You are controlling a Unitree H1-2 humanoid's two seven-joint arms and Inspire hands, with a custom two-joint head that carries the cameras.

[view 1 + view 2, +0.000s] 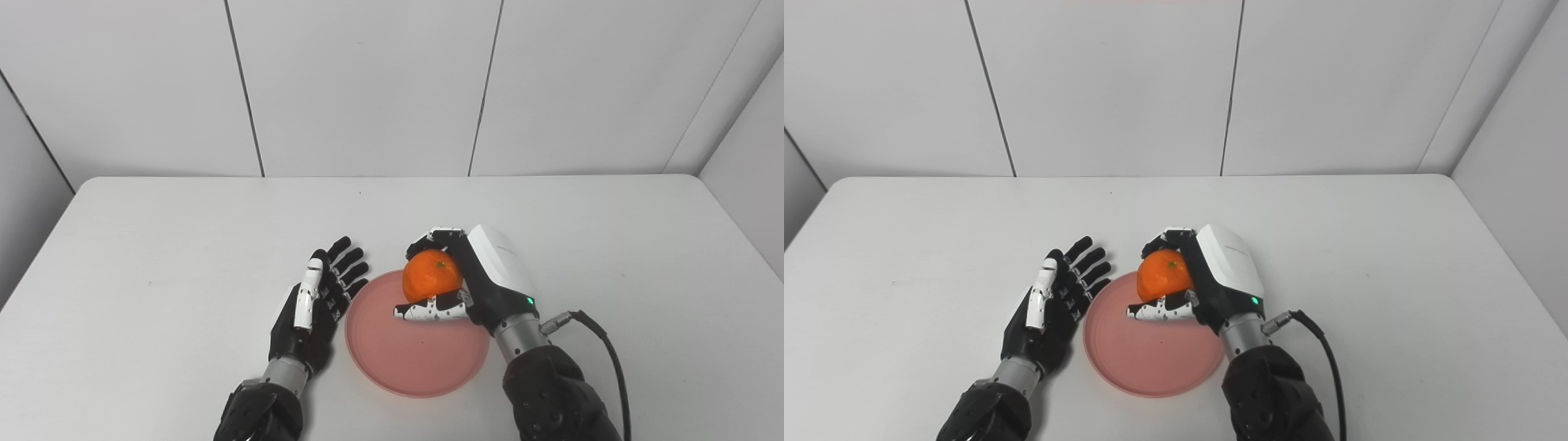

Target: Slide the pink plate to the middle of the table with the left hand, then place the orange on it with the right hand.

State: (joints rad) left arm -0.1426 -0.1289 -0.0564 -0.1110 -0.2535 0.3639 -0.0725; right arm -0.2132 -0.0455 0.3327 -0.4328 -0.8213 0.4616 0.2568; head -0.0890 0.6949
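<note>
Pink and round, the shallow plastic plate (416, 349) is lying on the white table (184, 245), near the robot and close to the middle from left to right. Over its far right part, the right hand (465, 275) is gripping the round orange fruit (432, 275): its fingers (429, 236) are curling over the far side of the orange while its thumb (429, 310) is pressing in from the near side. Whether the orange is touching the plate or hanging just above it cannot be told. Just left of the plate, the left hand (315, 306) is resting low over the table with its black fingers (349, 269) spread apart and stretched toward the far side, holding nothing; its fingers are sitting right beside the plate's left rim, though contact cannot be made out.
</note>
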